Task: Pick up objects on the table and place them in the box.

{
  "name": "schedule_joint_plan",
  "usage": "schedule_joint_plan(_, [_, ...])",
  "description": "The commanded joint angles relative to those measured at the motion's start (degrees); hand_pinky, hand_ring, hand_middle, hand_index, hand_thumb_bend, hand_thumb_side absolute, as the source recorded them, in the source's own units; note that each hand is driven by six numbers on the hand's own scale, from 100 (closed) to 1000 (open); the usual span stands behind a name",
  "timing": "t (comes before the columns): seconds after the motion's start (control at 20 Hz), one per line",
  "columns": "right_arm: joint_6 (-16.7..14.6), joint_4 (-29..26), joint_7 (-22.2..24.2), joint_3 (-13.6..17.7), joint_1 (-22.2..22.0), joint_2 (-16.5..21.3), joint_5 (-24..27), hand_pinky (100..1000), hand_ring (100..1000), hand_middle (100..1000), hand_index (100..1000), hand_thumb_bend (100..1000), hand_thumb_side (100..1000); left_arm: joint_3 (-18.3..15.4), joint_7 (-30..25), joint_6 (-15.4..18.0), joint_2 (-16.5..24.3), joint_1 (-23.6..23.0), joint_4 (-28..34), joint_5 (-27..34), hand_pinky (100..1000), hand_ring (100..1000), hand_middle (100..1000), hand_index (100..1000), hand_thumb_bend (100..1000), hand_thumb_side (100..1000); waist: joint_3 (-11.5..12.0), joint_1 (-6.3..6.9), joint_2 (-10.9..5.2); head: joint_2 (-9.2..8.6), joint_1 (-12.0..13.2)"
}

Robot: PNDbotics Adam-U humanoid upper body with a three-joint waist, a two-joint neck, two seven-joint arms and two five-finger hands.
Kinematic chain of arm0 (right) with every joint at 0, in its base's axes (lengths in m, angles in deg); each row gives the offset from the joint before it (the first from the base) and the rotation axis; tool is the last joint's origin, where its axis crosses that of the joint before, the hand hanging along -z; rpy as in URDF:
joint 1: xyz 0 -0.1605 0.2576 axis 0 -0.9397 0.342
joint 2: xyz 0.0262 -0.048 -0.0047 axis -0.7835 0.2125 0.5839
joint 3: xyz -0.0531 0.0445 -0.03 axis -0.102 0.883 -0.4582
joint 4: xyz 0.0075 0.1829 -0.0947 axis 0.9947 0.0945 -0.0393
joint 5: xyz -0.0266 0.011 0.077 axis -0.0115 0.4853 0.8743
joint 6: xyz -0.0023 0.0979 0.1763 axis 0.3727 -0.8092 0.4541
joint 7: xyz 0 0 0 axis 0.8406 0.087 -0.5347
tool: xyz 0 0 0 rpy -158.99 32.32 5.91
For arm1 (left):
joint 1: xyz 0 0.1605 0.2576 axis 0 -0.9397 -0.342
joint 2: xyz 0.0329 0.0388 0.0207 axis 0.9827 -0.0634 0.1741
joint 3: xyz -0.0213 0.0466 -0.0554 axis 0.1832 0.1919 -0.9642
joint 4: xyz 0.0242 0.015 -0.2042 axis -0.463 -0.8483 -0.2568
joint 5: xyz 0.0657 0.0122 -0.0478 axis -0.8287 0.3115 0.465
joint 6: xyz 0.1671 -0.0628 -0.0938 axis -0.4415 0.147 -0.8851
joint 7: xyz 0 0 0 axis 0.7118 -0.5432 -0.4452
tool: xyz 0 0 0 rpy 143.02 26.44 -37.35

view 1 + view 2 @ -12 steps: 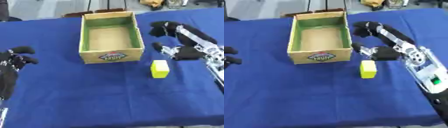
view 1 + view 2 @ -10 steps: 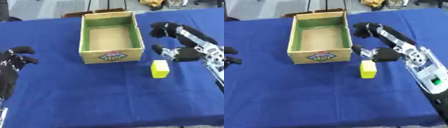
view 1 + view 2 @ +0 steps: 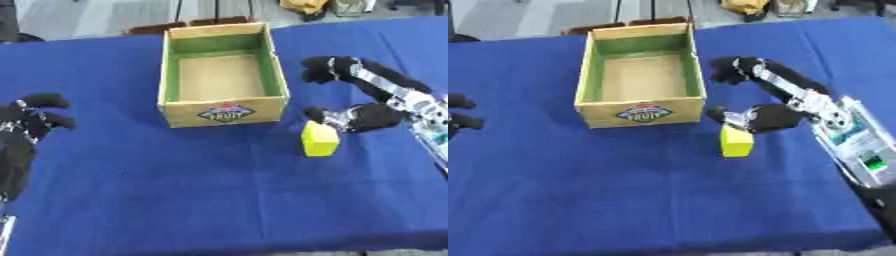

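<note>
1. Covering the whole tabletop (image 3: 219, 200) is a deep blue cloth; beyond its far edge lie a pale floor, dark chair backs (image 3: 188, 25) and a yellowish thing (image 3: 304, 5) at the top.
2. An open wooden box (image 3: 222, 111) with green inner walls and a bare brown floor stands on the far middle of the cloth, a diamond-shaped label on its near wall.
3. A yellow block (image 3: 319, 140) stands upright on the cloth just off the box's near right corner, apart from the box.
4. The right robot hand (image 3: 765, 116) reaches in from the right, fingers spread: the upper fingers curve out beside the box's right wall, while the thumb tip sits right at the block's top far edge. Whether it touches the block cannot be told.
5. The left robot hand (image 3: 31, 117) rests at the left edge, fingers relaxed and holding nothing.
6. Compared with half a second ago, the thumb has come down closer to the block; block and box lie where they were, and the left robot hand has hardly shifted.
</note>
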Motion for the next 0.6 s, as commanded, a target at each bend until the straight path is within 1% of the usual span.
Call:
schedule_joint_plan(0.05, [-0.17, 1.19, 0.72, 0.26, 0.33, 2.28, -1.33, 837, 837, 780, 957, 405, 531, -0.38, -0.2, 0.06, 1.37, 0.3, 0.59, 0.05, 743, 557, 653, 750, 731, 946, 0.07, -0.16, -1.06, -0.25, -0.19])
schedule_joint_plan(0.6, [-0.9, 8.42, 1.3, 0.56, -0.24, 2.1, -3.61, 838, 840, 783, 957, 402, 532, -0.41, -0.21, 0.08, 1.39, 0.23, 0.58, 0.08, 743, 557, 653, 750, 731, 947, 0.03, -0.1, -1.09, -0.24, -0.17])
